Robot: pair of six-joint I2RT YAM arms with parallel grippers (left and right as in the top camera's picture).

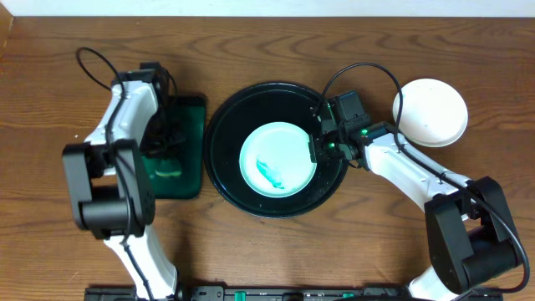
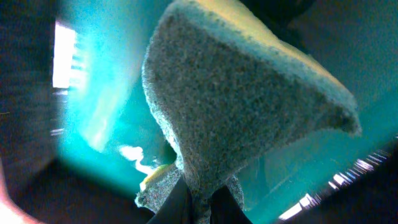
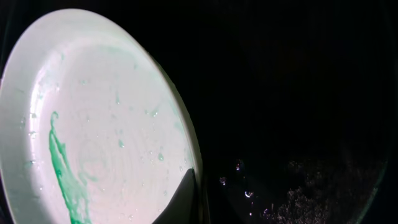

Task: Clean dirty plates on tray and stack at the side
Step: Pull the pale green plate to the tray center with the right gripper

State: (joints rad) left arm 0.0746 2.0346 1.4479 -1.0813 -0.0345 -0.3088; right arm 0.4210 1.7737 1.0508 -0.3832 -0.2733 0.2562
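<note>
A pale-aqua plate [image 1: 278,159] with a green smear lies in the middle of the black tray [image 1: 226,134]. My right gripper [image 1: 321,150] is at the plate's right rim. In the right wrist view one finger lies on the smeared plate's [image 3: 106,124] face at its rim, and the gripper [image 3: 196,205] looks shut on that rim above the wet tray [image 3: 298,93]. A clean white plate [image 1: 430,111] sits on the table at the right. My left gripper [image 1: 165,146] is shut on a sponge [image 2: 249,106] over the green tray.
A small dark green rectangular tray [image 1: 191,117] stands left of the black tray, with the left arm over it. Its wet teal floor [image 2: 99,93] shows behind the sponge. Cables loop above both arms. Bare wooden table lies around.
</note>
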